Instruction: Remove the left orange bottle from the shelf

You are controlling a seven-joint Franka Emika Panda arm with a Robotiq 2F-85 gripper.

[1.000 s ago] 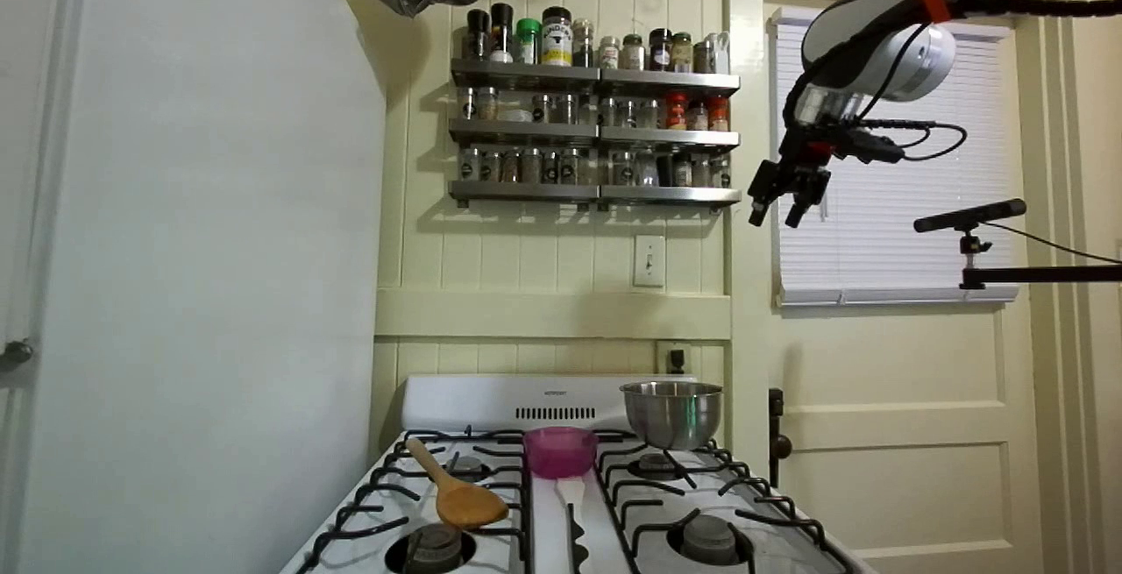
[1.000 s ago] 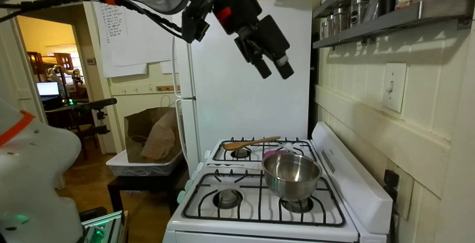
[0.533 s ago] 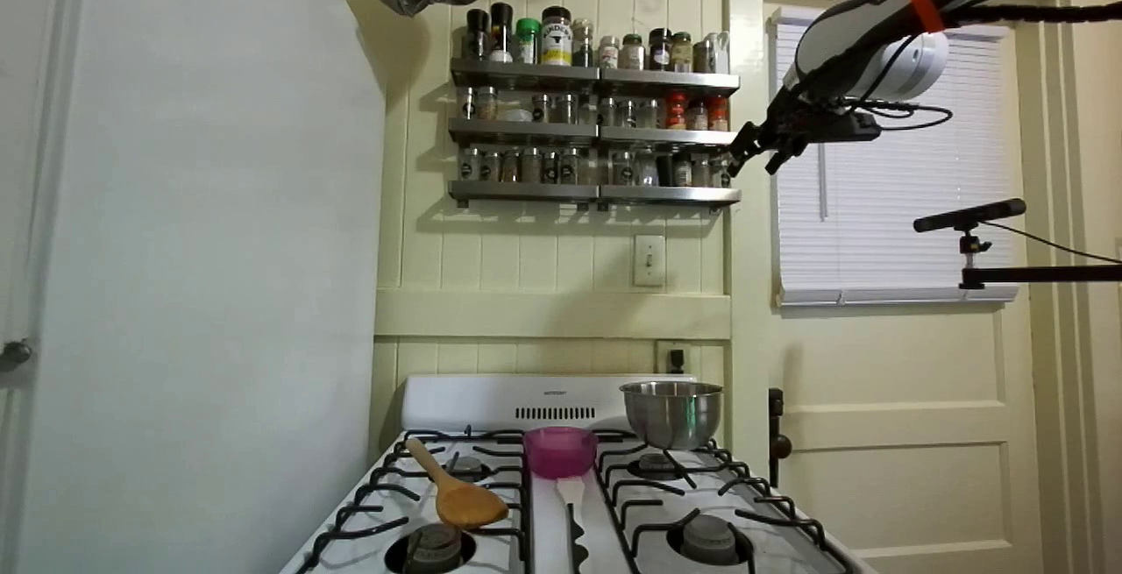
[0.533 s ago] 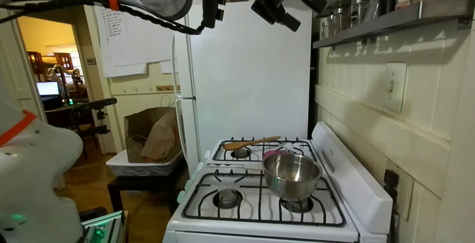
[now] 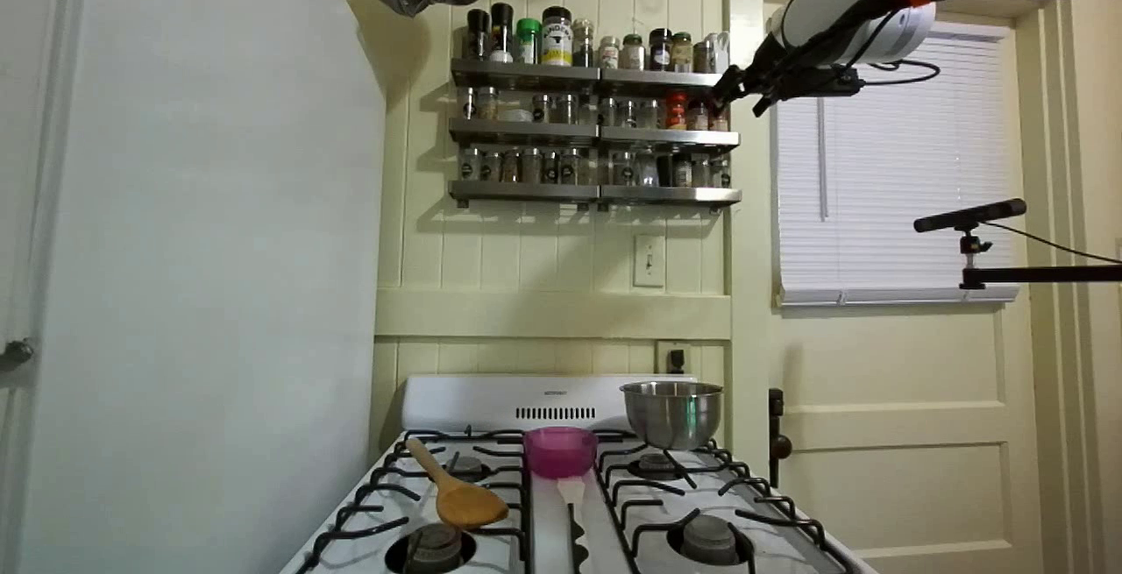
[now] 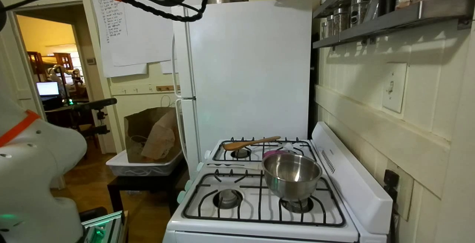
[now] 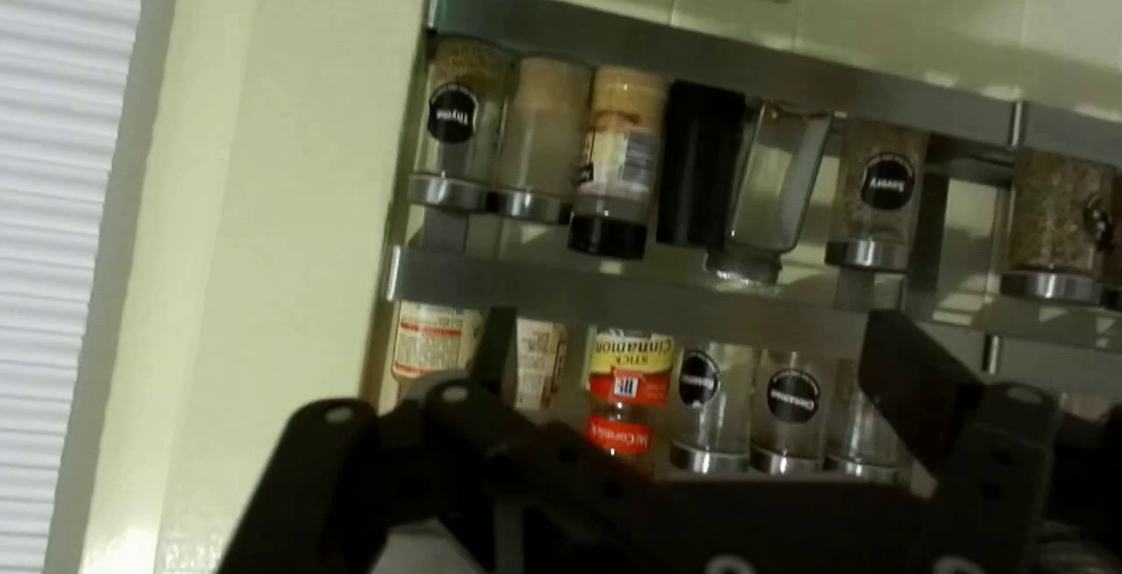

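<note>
The end effector (image 7: pixel 691 333) has its jaws spread wide and holds nothing. In an exterior view, the left orange bottle (image 5: pixel 676 111) stands on the middle level of the shelf (image 5: pixel 668 137), left of the end effector and farther off, its long axis upright. The wrist view, upside down, shows the bottle off-centre between the jaws, which open crosswise to it. The next move likely calls for reaching left and inward, clear of the jar (image 5: pixel 698 116) just right of the bottle.
</note>
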